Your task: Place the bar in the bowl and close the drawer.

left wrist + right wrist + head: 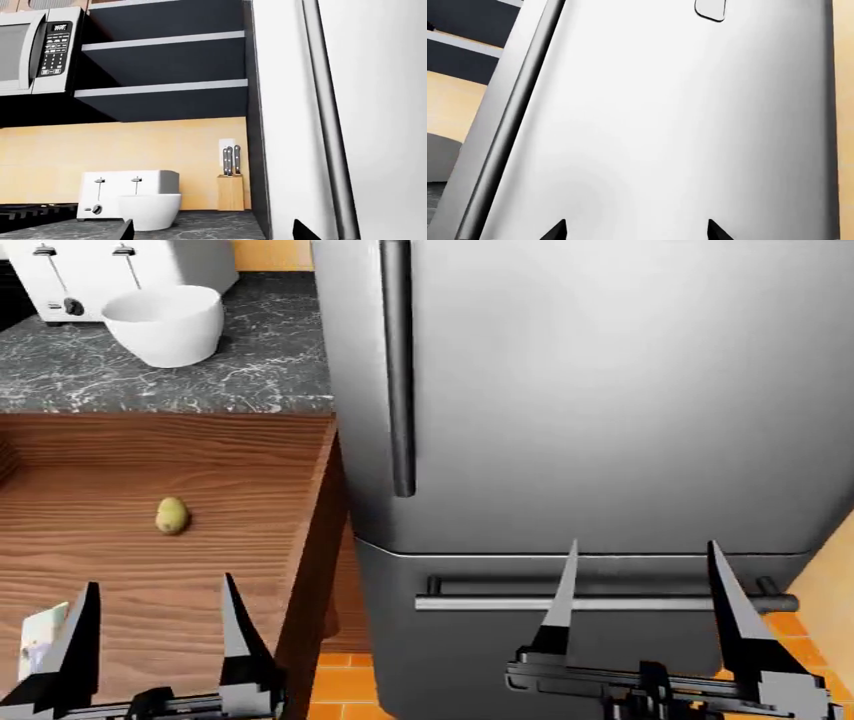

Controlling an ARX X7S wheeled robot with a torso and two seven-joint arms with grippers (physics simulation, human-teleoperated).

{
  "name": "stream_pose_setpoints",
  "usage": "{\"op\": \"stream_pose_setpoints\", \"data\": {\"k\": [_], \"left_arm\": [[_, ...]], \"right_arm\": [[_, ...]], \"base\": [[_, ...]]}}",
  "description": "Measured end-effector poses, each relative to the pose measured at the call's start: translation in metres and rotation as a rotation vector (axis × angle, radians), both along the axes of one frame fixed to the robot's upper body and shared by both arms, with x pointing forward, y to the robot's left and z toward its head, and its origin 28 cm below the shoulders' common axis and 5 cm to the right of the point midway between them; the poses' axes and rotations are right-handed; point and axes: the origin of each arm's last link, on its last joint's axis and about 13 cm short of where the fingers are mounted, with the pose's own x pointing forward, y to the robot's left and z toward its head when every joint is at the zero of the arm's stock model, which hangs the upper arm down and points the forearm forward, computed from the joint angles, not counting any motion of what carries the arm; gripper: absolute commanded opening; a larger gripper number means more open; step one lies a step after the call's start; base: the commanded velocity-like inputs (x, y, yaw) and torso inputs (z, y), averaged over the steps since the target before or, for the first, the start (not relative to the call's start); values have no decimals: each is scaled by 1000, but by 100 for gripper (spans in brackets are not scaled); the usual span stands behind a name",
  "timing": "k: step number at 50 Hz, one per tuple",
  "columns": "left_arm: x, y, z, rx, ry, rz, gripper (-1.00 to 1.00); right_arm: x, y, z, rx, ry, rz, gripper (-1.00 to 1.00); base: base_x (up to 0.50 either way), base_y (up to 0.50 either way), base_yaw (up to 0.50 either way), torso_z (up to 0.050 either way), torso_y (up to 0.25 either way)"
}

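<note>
The glossy white bowl [163, 325] [150, 210] stands on the dark marble counter in front of the toaster. Below the counter, the reddish-brown wooden drawer [160, 460] is pulled out wide. A small pale packet [40, 632], perhaps the bar, lies at the drawer's left, partly hidden by my left finger. My left gripper [158, 585] [213, 230] hangs open over the drawer's near part, holding nothing. My right gripper [642, 550] [635, 230] is open and empty in front of the fridge door.
A yellowish potato-like lump [171, 516] rests in the drawer. The white toaster [80, 275] [127, 192], a knife block [230, 190] and a microwave [33, 50] line the counter wall. The tall steel fridge [587, 390] [680, 120] fills the right side.
</note>
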Motion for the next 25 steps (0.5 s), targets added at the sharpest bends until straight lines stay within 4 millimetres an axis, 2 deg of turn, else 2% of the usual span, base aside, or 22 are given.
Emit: {"op": "stream_pose_setpoints", "data": {"k": [25], "left_arm": [[-1,1,-2,-11,3,-8,100]], "right_arm": [[-5,3,4,-16,-4,5,100]], "base": [[0,482,0,0,0]]}}
